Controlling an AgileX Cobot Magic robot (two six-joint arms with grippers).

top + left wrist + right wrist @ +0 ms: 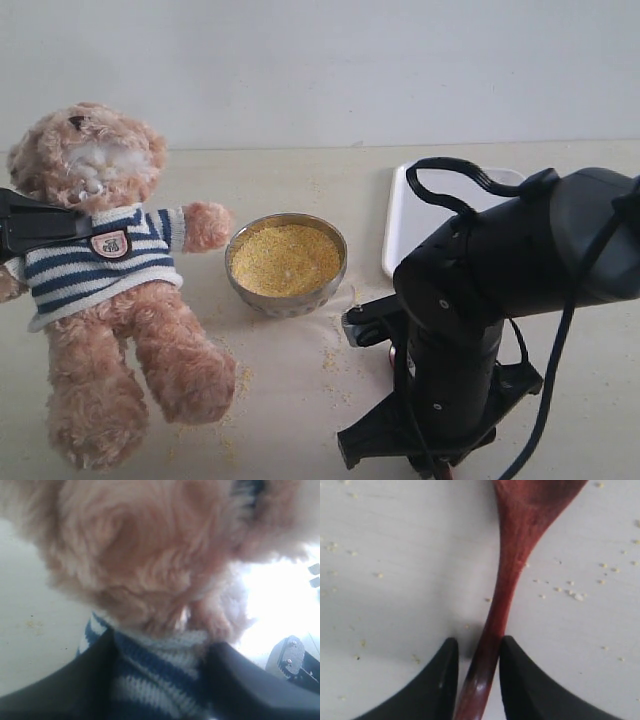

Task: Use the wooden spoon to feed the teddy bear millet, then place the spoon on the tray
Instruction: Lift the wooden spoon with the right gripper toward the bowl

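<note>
Right wrist view: pickup step; right claw [478, 640] flanks wooden spoon [512, 555], cannot tell if pinching; next, clamp, then scoop millet [285, 258].

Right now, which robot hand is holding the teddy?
The left gripper: it clamps the teddy bear by its striped shirt. The right gripper straddles the wooden spoon instead.

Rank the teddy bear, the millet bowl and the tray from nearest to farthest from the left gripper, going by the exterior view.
1. teddy bear: far left, clamped at the neck by the left gripper.
2. bowl of millet: in the middle.
3. tray: right side, at the back.
</note>
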